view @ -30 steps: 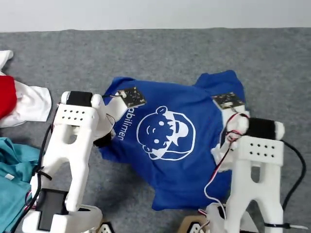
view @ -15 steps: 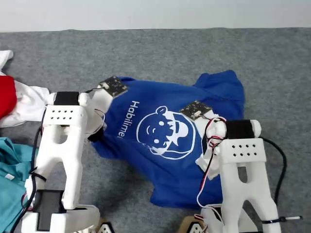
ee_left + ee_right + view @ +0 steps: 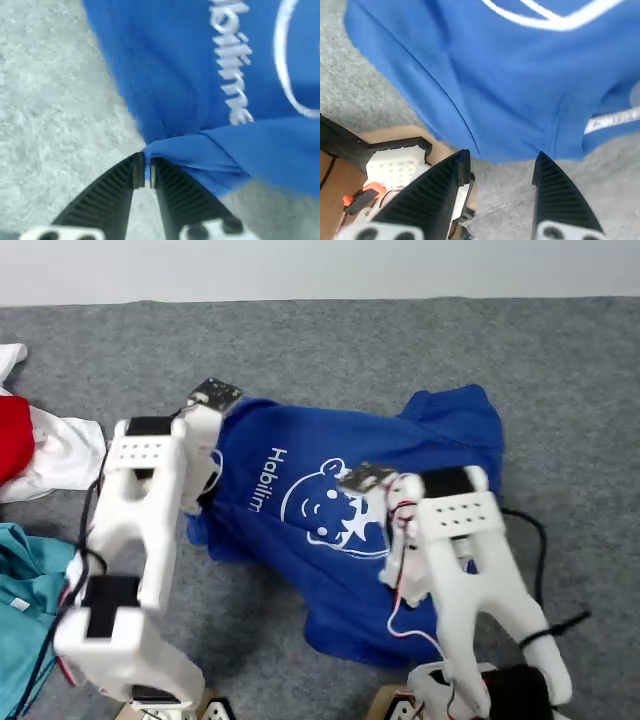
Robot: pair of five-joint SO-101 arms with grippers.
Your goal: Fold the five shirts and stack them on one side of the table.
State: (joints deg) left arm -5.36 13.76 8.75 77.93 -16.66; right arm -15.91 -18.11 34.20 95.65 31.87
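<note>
A blue shirt (image 3: pixel 330 510) with a white cartoon print lies crumpled in the middle of the grey table. My left arm (image 3: pixel 150 490) stands at the shirt's left edge. In the left wrist view my left gripper (image 3: pixel 145 172) is shut on a pinched fold of the blue shirt (image 3: pixel 200 75) just above the table. My right arm (image 3: pixel 450 530) leans over the print. In the right wrist view my right gripper (image 3: pixel 502 162) is open, its fingers wide apart over the hem of the blue shirt (image 3: pixel 495 90) with nothing between them.
A white and red garment (image 3: pixel 50 455) lies at the table's left edge, and a teal shirt (image 3: pixel 25 610) lies at the near left corner. Bare grey table (image 3: pixel 400 350) stretches behind the blue shirt. The right arm's base (image 3: pixel 395 170) sits near the hem.
The right arm has swung left across the shirt's print. The left arm's wrist has moved left and away, pulling the shirt's left edge, and the near hem has shifted left.
</note>
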